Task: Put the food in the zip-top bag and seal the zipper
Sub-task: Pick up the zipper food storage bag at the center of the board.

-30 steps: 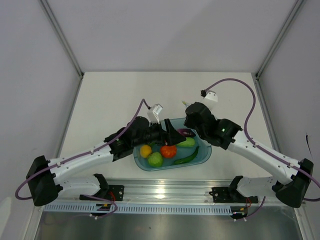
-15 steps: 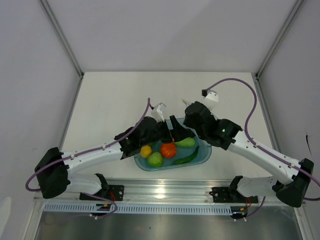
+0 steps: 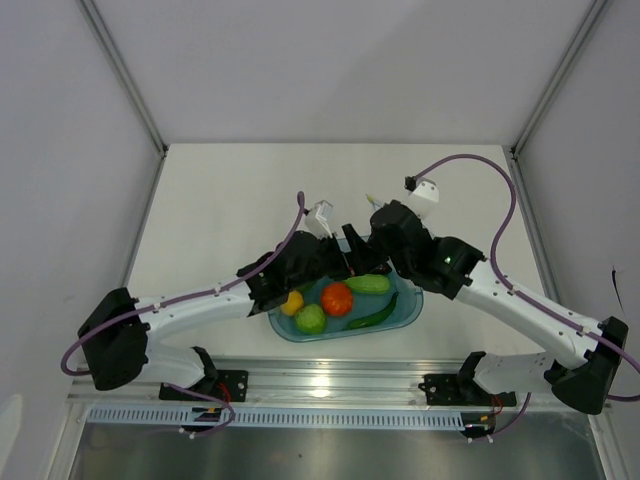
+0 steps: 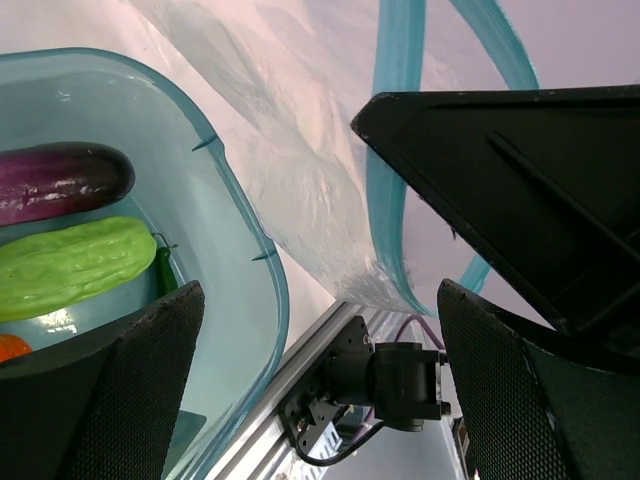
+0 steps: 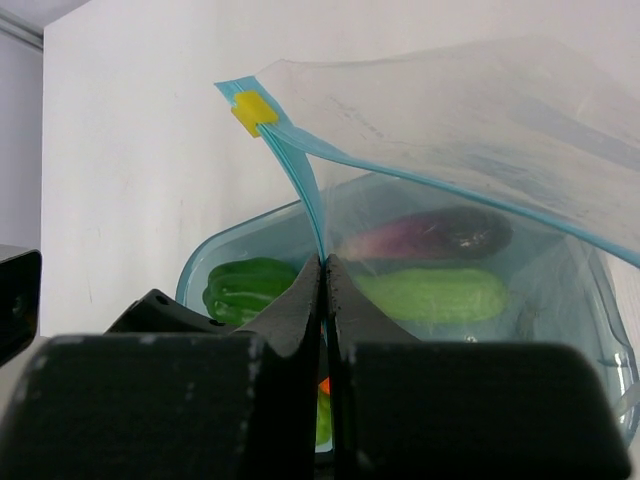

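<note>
My right gripper (image 5: 325,262) is shut on the zipper (image 5: 300,185), the teal strip of the clear zip-top bag (image 5: 450,120), and holds it up over the blue tub (image 5: 205,258). A yellow slider (image 5: 252,111) sits at the strip's end. The food lies in the tub: eggplant (image 5: 440,232), cucumber (image 5: 430,295), bell pepper (image 5: 250,285), tomato (image 3: 336,298), yellow-orange fruit (image 3: 291,302), green fruit (image 3: 311,318), chili (image 3: 373,315). My left gripper (image 4: 322,290) is open and empty at the tub's far rim, below the bag (image 4: 300,130) and its strip (image 4: 395,160).
The tub (image 3: 405,305) stands at the table's near edge, by the aluminium rail (image 3: 330,380). My right arm's black body (image 4: 520,170) hangs close above my left gripper's fingers (image 4: 540,400). An arm base mount (image 4: 390,375) shows below on the rail.
My left arm has reached further right and forward over the tub's back, up beside the right gripper and bag. The eggplant is now mostly hidden in the top view. My right arm has barely moved.
</note>
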Controlling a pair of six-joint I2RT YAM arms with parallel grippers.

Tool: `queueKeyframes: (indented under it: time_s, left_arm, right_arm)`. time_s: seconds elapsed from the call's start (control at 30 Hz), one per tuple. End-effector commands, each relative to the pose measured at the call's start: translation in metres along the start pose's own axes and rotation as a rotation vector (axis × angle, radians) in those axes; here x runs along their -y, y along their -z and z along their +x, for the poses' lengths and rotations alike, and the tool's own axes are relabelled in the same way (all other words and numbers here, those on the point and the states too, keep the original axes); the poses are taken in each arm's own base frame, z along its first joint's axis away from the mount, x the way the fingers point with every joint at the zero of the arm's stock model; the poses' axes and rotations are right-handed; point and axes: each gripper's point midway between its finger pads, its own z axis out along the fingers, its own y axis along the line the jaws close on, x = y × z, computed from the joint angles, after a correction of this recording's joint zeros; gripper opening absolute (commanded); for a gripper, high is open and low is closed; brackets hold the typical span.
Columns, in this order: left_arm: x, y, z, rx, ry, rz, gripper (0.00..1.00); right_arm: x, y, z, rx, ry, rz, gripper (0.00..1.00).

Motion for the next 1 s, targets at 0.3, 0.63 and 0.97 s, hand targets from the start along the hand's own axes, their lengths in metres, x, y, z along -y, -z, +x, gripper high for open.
queueKeyframes:
  time_s: [0.3, 0.63, 0.97]
  left_arm:
    - [0.011, -0.022, -0.006, 0.006, 0.091, 0.023, 0.71]
    - [0.001, -0.019, -0.001, -0.028, 0.088, 0.029, 0.23]
    - [-0.007, -0.013, 0.01, -0.099, 0.05, 0.047, 0.01]
  right_arm:
    - [-0.015, 0.006, -0.01, 0.031, -0.021, -0.031, 0.0]
    - [-0.012, 0.007, -0.001, 0.003, 0.003, -0.035, 0.0]
    - [-0.005, 0.019, 0.0, -0.042, 0.179, -0.053, 0.44]
